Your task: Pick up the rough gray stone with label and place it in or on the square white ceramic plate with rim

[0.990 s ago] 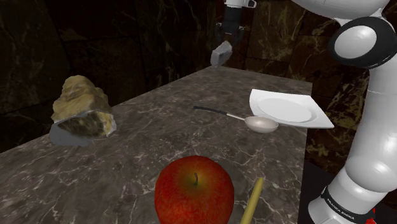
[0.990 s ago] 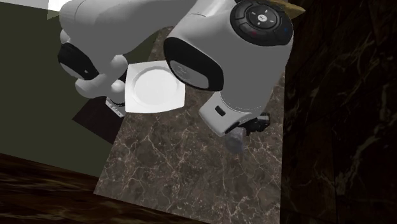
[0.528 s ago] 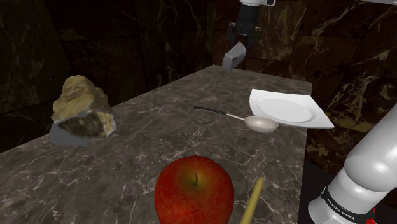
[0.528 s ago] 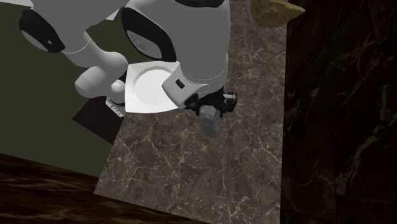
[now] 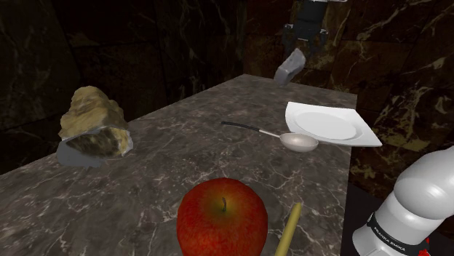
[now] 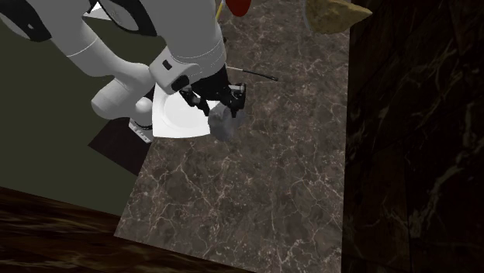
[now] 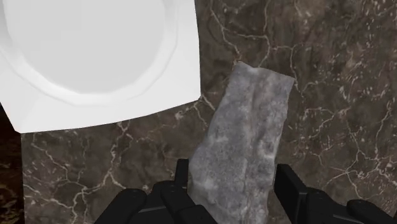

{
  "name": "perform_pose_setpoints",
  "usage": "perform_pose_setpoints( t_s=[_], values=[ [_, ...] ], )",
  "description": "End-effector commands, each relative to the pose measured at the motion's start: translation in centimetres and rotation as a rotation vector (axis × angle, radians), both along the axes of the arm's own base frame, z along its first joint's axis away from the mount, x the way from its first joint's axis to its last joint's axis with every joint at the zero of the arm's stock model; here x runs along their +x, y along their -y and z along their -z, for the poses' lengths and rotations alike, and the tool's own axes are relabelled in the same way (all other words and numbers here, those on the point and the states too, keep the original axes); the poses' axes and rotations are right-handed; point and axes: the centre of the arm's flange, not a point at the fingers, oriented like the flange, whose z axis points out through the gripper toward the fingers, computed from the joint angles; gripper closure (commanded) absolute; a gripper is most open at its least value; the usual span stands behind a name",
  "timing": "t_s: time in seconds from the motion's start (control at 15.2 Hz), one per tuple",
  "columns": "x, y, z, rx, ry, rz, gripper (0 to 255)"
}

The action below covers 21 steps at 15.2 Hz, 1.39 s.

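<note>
Grey stone between fingers of the tool

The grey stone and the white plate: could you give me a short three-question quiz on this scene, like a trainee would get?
1. True or false: the stone is lying on the plate.
2. Which thing lies on the countertop right by the plate? A: spoon; B: fork; C: cup.
3. Fill in: the gripper is shut on the ____.
Key: 1 false, it is held in the air beside the plate; 2 A; 3 stone.
</note>
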Motion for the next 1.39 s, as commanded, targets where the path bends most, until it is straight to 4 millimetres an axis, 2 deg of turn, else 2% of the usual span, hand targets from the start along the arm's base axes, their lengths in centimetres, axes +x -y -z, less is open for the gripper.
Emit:
perform_pose_setpoints(
  t_s=[0.0, 0.59, 0.66, 1.32],
  values=[
    [-2.7, -0.3, 0.0, 0.001, 0.000, 0.000, 255],
    [-14.4, -1.8, -0.7, 0.001, 0.000, 0.000, 255],
    [-16.3, -2.1, -0.8, 0.001, 0.000, 0.000, 255],
    [-16.3, -2.1, 4.5, 0.001, 0.000, 0.000, 255]
  ],
)
